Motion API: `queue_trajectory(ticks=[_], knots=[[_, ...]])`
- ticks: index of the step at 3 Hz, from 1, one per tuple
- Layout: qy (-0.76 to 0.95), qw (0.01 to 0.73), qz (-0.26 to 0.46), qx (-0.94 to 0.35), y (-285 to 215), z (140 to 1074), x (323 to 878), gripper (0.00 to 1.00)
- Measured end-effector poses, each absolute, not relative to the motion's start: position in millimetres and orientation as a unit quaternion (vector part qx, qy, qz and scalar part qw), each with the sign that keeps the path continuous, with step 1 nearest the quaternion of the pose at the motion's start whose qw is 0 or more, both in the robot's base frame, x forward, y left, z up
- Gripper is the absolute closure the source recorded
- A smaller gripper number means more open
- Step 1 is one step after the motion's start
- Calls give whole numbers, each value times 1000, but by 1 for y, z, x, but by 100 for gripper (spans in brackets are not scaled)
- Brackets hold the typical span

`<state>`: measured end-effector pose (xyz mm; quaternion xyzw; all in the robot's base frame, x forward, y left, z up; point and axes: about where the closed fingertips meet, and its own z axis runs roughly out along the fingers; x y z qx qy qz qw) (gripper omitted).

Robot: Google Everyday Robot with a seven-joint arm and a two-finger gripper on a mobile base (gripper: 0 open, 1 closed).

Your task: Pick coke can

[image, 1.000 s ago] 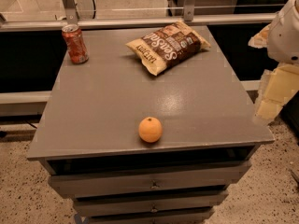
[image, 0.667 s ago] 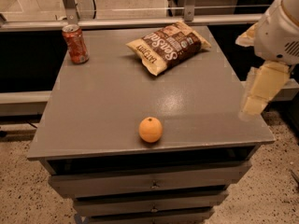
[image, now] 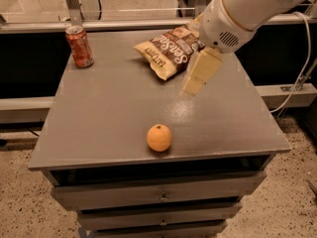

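The coke can [image: 79,46] is a red-orange can with a silver top. It stands upright at the far left corner of the grey table [image: 104,113]. My gripper [image: 195,85] hangs from the white arm that reaches in from the upper right. It hovers above the table's right middle, just in front of the chip bag, and far to the right of the can. It holds nothing that I can see.
A brown chip bag [image: 168,51] lies at the back middle of the table, partly behind my arm. A round orange [image: 159,138] sits near the front edge. Drawers [image: 161,196] are below the top. A glass railing [image: 74,4] runs behind.
My arm has swung in from the right edge of the table toward the left and over the table top. The can, bag and orange have not moved on the table.
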<state>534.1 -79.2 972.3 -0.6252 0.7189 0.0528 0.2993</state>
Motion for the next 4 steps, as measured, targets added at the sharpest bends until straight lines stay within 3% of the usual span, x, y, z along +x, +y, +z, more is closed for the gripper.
queue_trajectory(ticks=[2,4], knots=[[708,317,72,-627,-52,966,547,0],[682,376,135,-613,51,936,602,0]])
